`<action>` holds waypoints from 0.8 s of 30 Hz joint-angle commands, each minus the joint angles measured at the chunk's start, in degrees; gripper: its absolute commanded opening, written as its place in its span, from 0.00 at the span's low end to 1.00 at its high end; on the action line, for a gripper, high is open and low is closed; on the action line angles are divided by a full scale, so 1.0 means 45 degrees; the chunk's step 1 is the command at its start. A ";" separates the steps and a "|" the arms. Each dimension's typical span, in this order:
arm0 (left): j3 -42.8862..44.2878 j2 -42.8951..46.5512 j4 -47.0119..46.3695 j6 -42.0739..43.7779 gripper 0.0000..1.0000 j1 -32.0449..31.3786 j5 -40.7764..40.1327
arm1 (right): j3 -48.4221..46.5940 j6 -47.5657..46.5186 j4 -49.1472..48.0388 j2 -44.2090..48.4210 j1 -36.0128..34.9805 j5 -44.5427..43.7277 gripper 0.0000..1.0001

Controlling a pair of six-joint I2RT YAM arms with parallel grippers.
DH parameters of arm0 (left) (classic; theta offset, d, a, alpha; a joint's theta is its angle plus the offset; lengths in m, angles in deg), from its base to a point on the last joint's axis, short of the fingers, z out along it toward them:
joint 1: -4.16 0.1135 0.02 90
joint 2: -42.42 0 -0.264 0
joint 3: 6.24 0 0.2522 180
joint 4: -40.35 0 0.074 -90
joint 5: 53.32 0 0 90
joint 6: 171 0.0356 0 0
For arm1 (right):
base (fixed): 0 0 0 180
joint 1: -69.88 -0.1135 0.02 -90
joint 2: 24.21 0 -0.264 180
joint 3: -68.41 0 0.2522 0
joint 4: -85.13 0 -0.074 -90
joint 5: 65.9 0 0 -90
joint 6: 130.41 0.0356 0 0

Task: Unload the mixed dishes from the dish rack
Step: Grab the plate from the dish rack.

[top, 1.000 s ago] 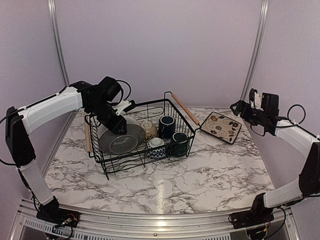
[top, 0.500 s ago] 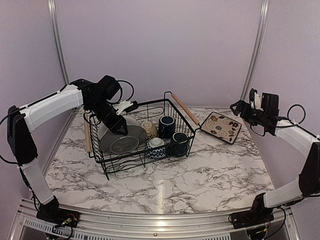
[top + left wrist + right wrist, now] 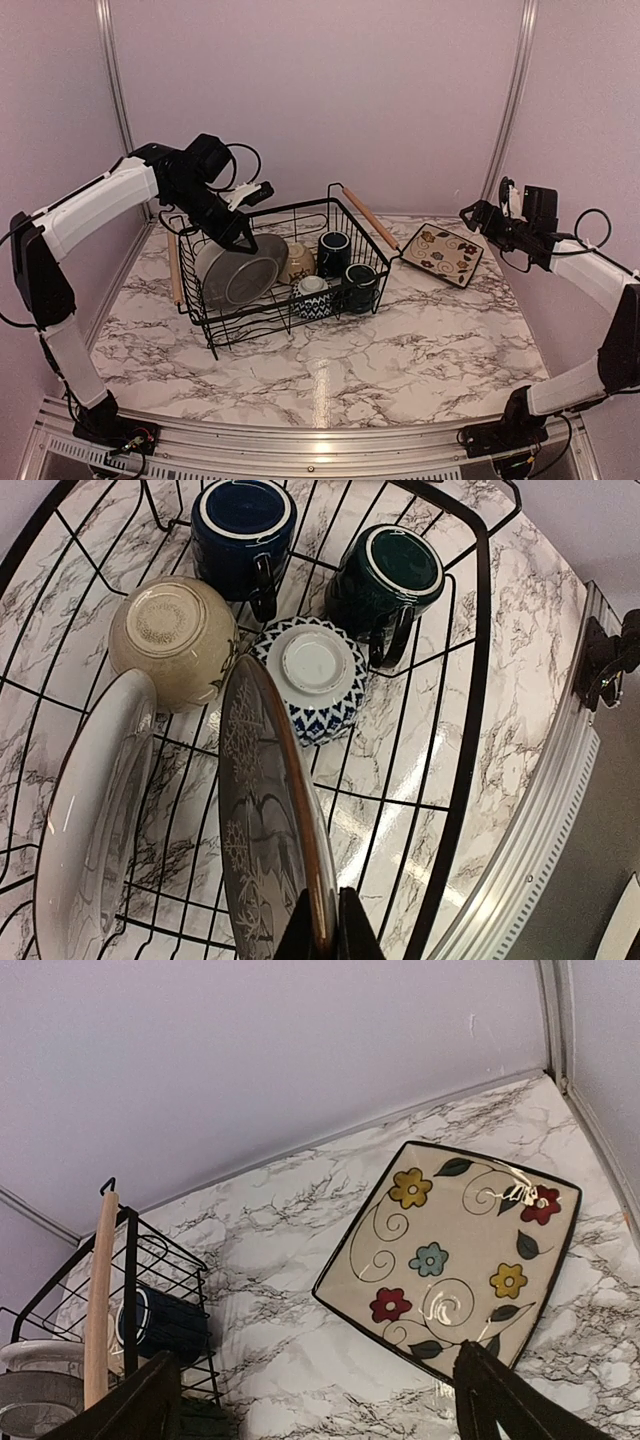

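Inside the dish rack (image 3: 300, 206), the left end effector (image 3: 325, 932) pinched the grey plate (image 3: 262, 810), tilted on edge; the right end effector (image 3: 478, 218) gaped.

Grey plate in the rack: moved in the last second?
Yes. The grey plate has tipped more upright, top edge rising against the dish rack wires, left gripper shut on its rim.

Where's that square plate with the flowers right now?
The square floral plate lies flat on the marble table, outside the dish rack, just beyond its right-hand wooden handle in the overhead view.
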 commanded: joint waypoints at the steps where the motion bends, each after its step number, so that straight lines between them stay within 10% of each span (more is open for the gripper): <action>1: 0.0679 0.0538 0.0285 -0.0514 0.00 0.0131 0.1131 | -0.0043 0.0118 -0.0046 0.0072 -0.0009 0.0137 0.91; 12: 0.1727 0.1680 -0.0987 -0.2436 0.00 -0.0007 0.0989 | -0.0942 0.0184 0.1182 0.0308 -0.0009 -0.0200 0.91; 24: 0.2300 0.3265 -0.4031 -0.1166 0.00 -0.3200 -0.4413 | -0.2826 0.1287 0.2660 0.0335 -0.0489 -0.0315 0.88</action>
